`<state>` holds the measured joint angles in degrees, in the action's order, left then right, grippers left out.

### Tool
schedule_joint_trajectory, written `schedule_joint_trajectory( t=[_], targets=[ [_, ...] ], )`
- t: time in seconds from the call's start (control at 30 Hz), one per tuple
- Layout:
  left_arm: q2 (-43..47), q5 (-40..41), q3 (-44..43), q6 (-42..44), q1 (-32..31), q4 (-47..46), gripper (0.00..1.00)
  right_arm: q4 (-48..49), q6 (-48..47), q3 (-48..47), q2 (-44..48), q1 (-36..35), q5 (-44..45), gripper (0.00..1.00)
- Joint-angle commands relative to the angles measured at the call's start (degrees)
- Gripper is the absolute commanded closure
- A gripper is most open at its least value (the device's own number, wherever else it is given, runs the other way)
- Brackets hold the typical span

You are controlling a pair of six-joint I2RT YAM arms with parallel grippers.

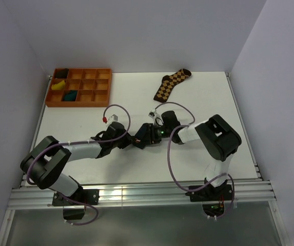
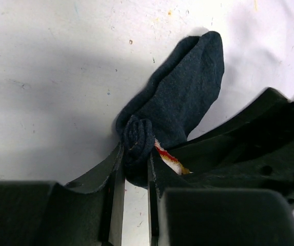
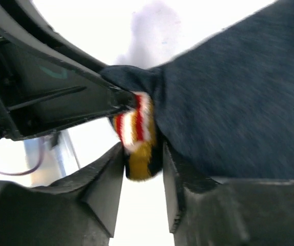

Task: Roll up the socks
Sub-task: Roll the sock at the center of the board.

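A dark teal sock (image 2: 182,97) lies on the white table, its toe pointing away. My left gripper (image 2: 135,154) is shut on a bunched fold at its near end. My right gripper (image 3: 142,154) is opening around the end with the red, white and yellow patch (image 3: 135,128), and the rest of the sock (image 3: 229,102) spreads to the right. In the top view both grippers meet at the table's middle, left (image 1: 131,141) and right (image 1: 143,137), and hide the sock almost fully. A small dark teal bundle (image 1: 70,95) lies in the tray.
An orange compartment tray (image 1: 93,95) stands at the back left; it also holds a yellow bundle (image 1: 58,85) and a dark one (image 1: 60,73). A brown argyle sock (image 1: 171,82) lies flat at the back centre. Walls close in the table on three sides.
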<state>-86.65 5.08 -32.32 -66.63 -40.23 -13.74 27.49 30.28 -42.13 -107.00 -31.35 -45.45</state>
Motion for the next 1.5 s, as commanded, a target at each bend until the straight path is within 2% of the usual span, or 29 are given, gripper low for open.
schedule_joint_trajectory(
  t=[0.0, 0.07, 0.3, 0.47, 0.7, 1.03, 1.47],
  targets=[
    [1.7, 3.4, -2.3, 4.4, -0.6, 6.9, 1.0, -6.7, -6.7, 2.9, 4.9, 0.7, 11.9, 0.56],
    [1.5, 3.4, -3.5, 4.9, -0.6, 8.5, 1.0, -7.0, -9.2, 3.9, 9.4, -0.5, 14.2, 0.53],
    [-1.3, 3.5, -7.4, 7.1, -1.2, 12.9, 1.0, -7.5, -17.4, 9.3, 24.2, -8.5, 32.2, 0.46],
    [-2.5, 3.5, -8.8, 7.7, -1.4, 13.6, 1.0, -6.4, -23.1, 10.5, 28.2, -14.7, 44.4, 0.4],
    [-3.6, 2.4, -10.0, 8.0, -1.4, 16.1, 1.0, -5.6, -29.1, 8.0, 23.8, -24.7, 56.7, 0.39],
    [-4.5, 1.3, -11.2, 8.5, -1.3, 17.4, 1.0, -4.2, -35.5, 3.7, 16.2, -31.8, 68.3, 0.37],
    [-5.5, -0.2, -11.7, 8.4, -1.4, 17.0, 1.0, -6.0, -36.3, -0.3, 7.7, -34.6, 71.6, 0.41]
  ],
)
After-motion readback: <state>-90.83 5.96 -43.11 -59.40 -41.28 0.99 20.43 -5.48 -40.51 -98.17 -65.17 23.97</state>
